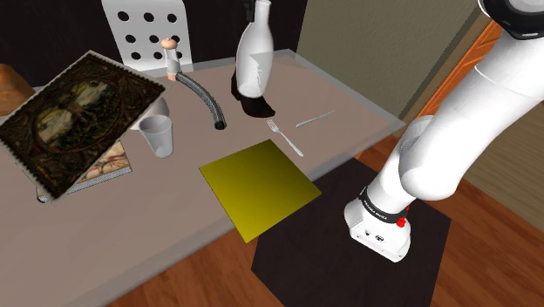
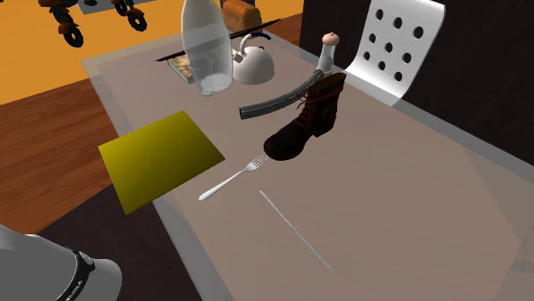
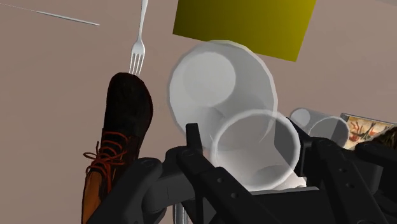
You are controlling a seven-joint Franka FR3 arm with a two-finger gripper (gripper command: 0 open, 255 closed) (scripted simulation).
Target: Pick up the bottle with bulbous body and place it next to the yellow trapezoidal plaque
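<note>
A pale, translucent bottle with a bulbous body (image 1: 253, 54) hangs upright in the air above the table, beside the dark boot (image 1: 254, 102). In the wrist view my gripper (image 3: 254, 156) is shut on the bottle's neck (image 3: 254, 146), one black finger (image 3: 195, 139) on each side, and the round body (image 3: 219, 83) bulges below. The yellow trapezoidal plaque (image 1: 260, 187) lies flat at the table's near edge, apart from the bottle. In the second exterior view the bottle (image 2: 207, 47) hovers beyond the plaque (image 2: 158, 158).
On the table (image 1: 131, 235) lie a fork (image 1: 286, 138), a thin rod (image 1: 314, 119), a curved grey hose (image 1: 202, 94), a white cup (image 1: 159, 135) and a large ornate picture (image 1: 74, 118). A perforated white chair (image 1: 144, 26) stands behind. A pale kettle (image 2: 251, 64) sits further along.
</note>
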